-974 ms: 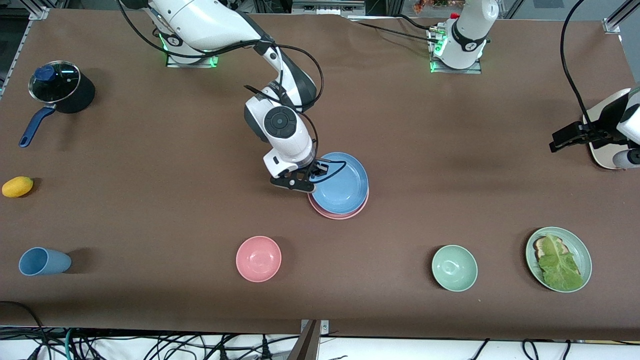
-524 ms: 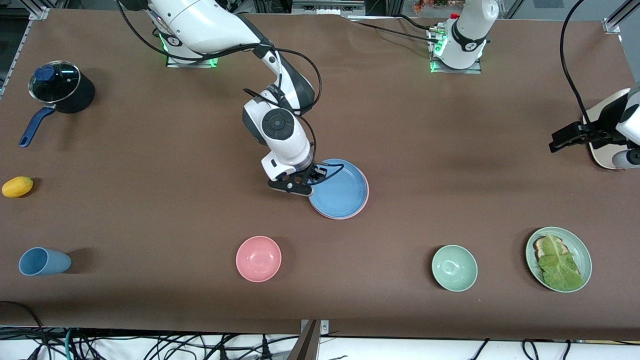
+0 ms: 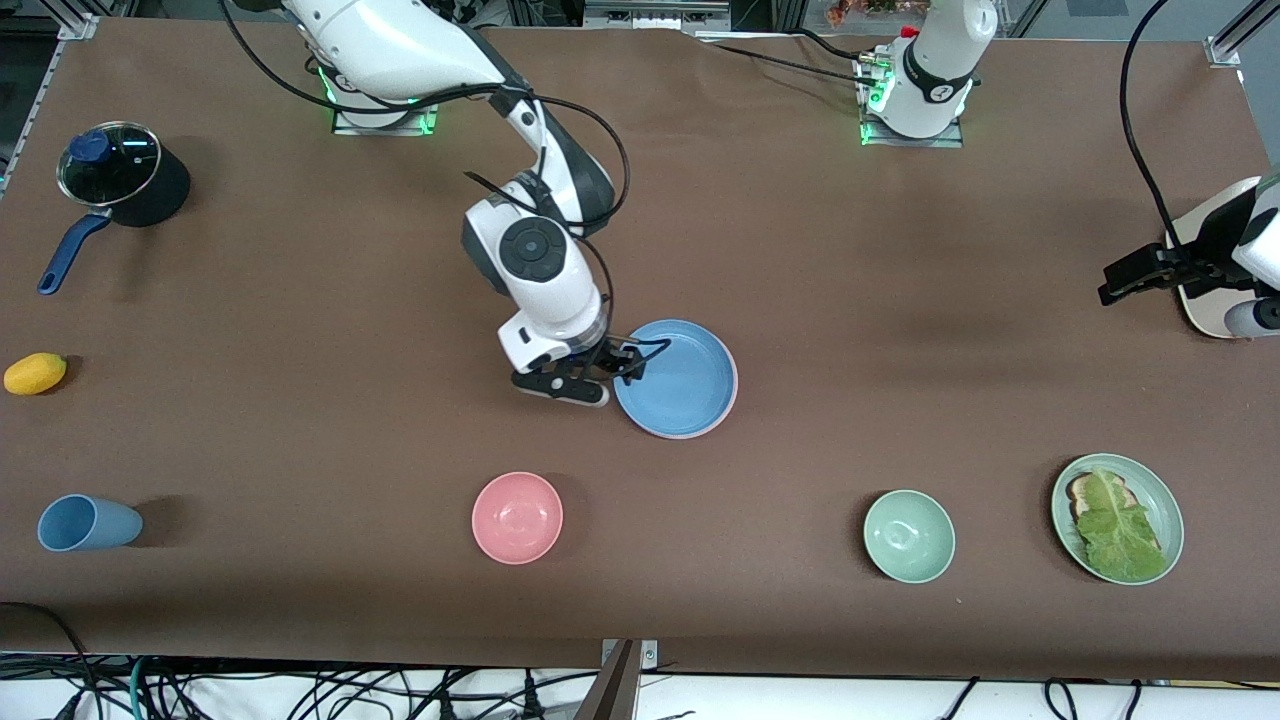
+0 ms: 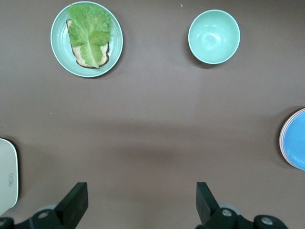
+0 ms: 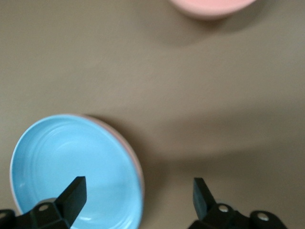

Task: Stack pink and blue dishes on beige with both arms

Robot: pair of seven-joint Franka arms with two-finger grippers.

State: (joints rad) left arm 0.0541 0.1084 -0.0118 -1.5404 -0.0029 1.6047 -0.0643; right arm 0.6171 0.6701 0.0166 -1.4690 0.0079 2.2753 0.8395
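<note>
The light blue plate [image 3: 680, 380] lies nested on the pink plate [image 3: 733, 398] at the table's middle; only a thin pink rim shows. My right gripper [image 3: 585, 382] hangs open and holds nothing, low at the stack's edge toward the right arm's end. In the right wrist view, one finger is over the blue plate [image 5: 71, 162] and the other over bare table. The beige plate [image 3: 1203, 312] sits at the left arm's end, partly hidden by the left arm. There my left gripper [image 4: 142, 200] waits open and holds nothing, beside the beige plate [image 4: 6, 175].
A pink bowl [image 3: 517, 517], a green bowl [image 3: 908, 535] and a green plate with lettuce [image 3: 1117, 518] stand nearer the camera. A blue cup [image 3: 85, 523], a yellow fruit [image 3: 35, 373] and a lidded pot [image 3: 122, 180] stand at the right arm's end.
The right gripper lowered the blue plate onto the pink one, let go and backed off toward the right arm's end. The left arm has not moved.
</note>
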